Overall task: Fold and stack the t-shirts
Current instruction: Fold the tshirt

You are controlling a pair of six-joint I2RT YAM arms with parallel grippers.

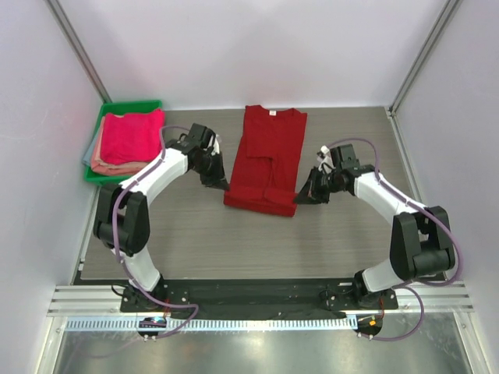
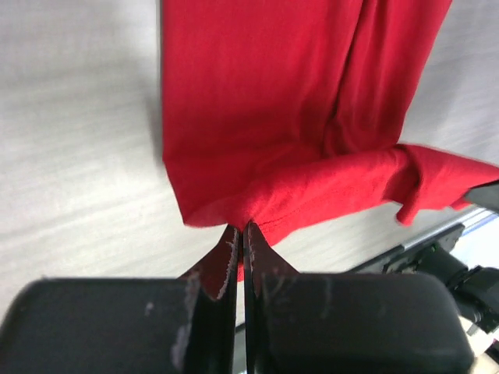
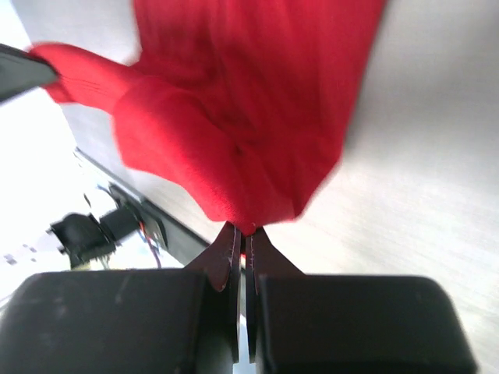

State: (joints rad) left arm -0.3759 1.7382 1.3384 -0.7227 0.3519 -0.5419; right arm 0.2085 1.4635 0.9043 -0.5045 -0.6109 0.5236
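The grey wood-grain bench (image 1: 234,241) fills the space between the white walls. The deep red t-shirt (image 1: 269,144) lies lengthwise at its middle, collar toward the far edge, with the sides turned in so that it forms a long narrow strip. Its near end is bunched into a thick band across the strip.

The left arm (image 1: 152,179) reaches in from the left and the right arm (image 1: 382,195) from the right, both meeting that near end.

In the far left corner stands the green tray (image 1: 132,104), holding a stack of folded shirts: a bright pink t-shirt (image 1: 132,136) on top, a salmon t-shirt (image 1: 105,165) showing beneath it, and a grey edge at the stack's left side.

The left fingers (image 2: 234,238) are pressed together on the hem at the shirt's near left corner. The right fingers (image 3: 236,234) are pinched closed on the cloth at the near right corner, which rises bunched above them.

A small white label (image 1: 273,113) sits inside the collar.
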